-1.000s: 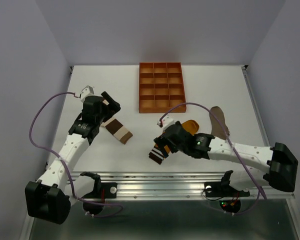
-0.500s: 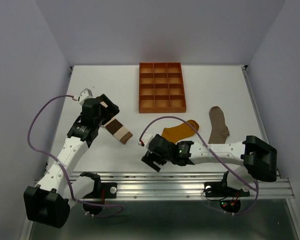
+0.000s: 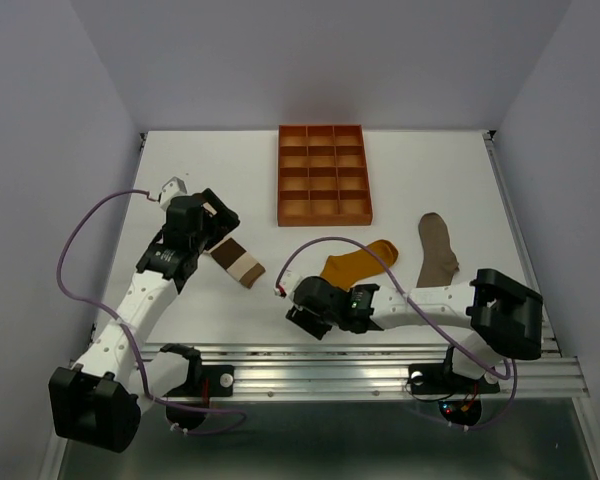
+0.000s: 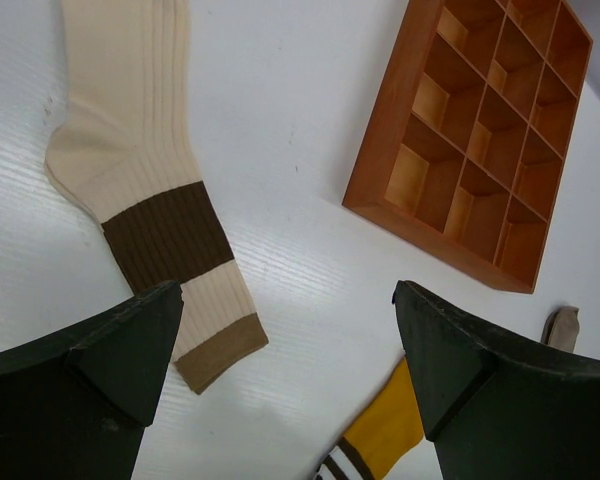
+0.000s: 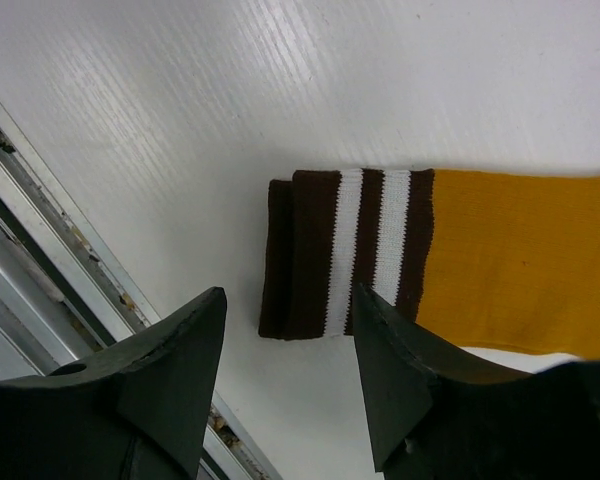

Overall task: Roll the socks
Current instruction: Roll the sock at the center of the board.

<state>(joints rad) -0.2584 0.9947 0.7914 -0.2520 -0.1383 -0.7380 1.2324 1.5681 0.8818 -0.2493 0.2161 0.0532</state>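
The mustard-yellow sock [image 3: 363, 262] lies flat on the white table. Its brown-and-white striped cuff [image 5: 345, 250] points at my right gripper [image 3: 305, 320] [image 5: 288, 295], which hovers low at the cuff's end. That gripper is open with the cuff's end between its jaws. The cream sock [image 3: 240, 264] [image 4: 140, 190] with brown and tan bands lies flat at the left. My left gripper [image 3: 216, 222] [image 4: 285, 295] hangs wide open above that sock. The taupe sock [image 3: 438, 248] lies flat at the right.
The orange gridded tray [image 3: 322, 173] [image 4: 480, 140] sits at the back centre. An aluminium rail [image 3: 380, 362] [image 5: 40, 200] runs along the table's near edge, close behind my right gripper. Grey walls enclose the table on three sides.
My right gripper has come down to the mustard sock's cuff and slid left toward the near edge. The sock now lies stretched out. Its jaws have narrowed. The left arm has barely moved.
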